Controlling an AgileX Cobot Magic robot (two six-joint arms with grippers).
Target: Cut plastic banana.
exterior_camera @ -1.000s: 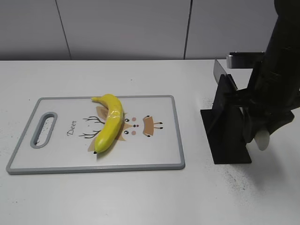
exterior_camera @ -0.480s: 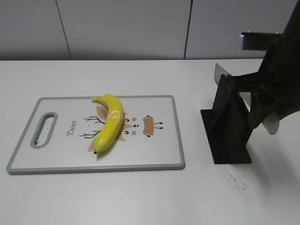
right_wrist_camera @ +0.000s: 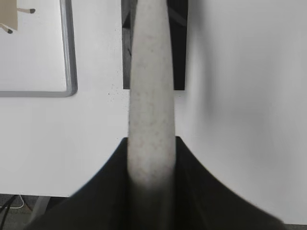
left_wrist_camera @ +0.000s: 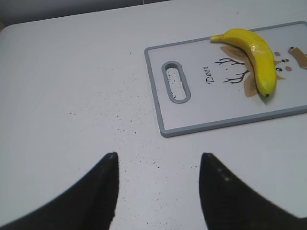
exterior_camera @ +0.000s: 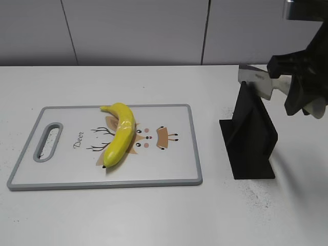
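Observation:
The yellow plastic banana (exterior_camera: 120,132) lies on the grey-rimmed cutting board (exterior_camera: 169,174), about at its middle; it also shows in the left wrist view (left_wrist_camera: 255,52). My right gripper (exterior_camera: 302,95) is shut on the pale handle of a knife (right_wrist_camera: 151,105). It holds the knife above the black knife stand (exterior_camera: 251,138), and the blade (exterior_camera: 254,78) points left. My left gripper (left_wrist_camera: 158,160) is open and empty over bare table, left of the board and out of the exterior view.
The board (left_wrist_camera: 165,127) has a slot handle (exterior_camera: 47,141) at its left end and a deer drawing. The black stand also shows under the knife handle in the right wrist view (right_wrist_camera: 180,52). A grey wall runs behind the table.
My right gripper has risen and lifted the knife up out of the black stand. The banana and board have not moved.

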